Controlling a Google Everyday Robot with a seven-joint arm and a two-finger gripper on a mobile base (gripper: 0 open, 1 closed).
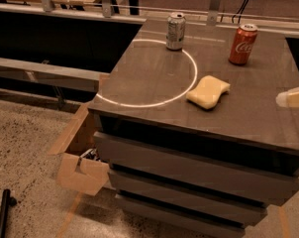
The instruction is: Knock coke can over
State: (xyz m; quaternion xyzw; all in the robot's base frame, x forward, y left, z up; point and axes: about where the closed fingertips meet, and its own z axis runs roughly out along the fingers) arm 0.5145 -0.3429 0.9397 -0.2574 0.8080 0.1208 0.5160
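Observation:
The coke can (243, 44) is red with white script and a silver top. It stands upright at the back right of the dark grey cabinet top (154, 78). Only a pale tip of my gripper (294, 97) shows, at the right edge of the view. It hovers over the right side of the top, well in front of the coke can and to its right, touching nothing. The rest of the arm is out of view.
A silver-grey can (175, 31) stands upright at the back, on a white circle line (194, 73). A yellow sponge (208, 91) lies between circle and gripper. An open cardboard box (80, 155) sits on the floor at left. Drawer fronts (189, 172) face me.

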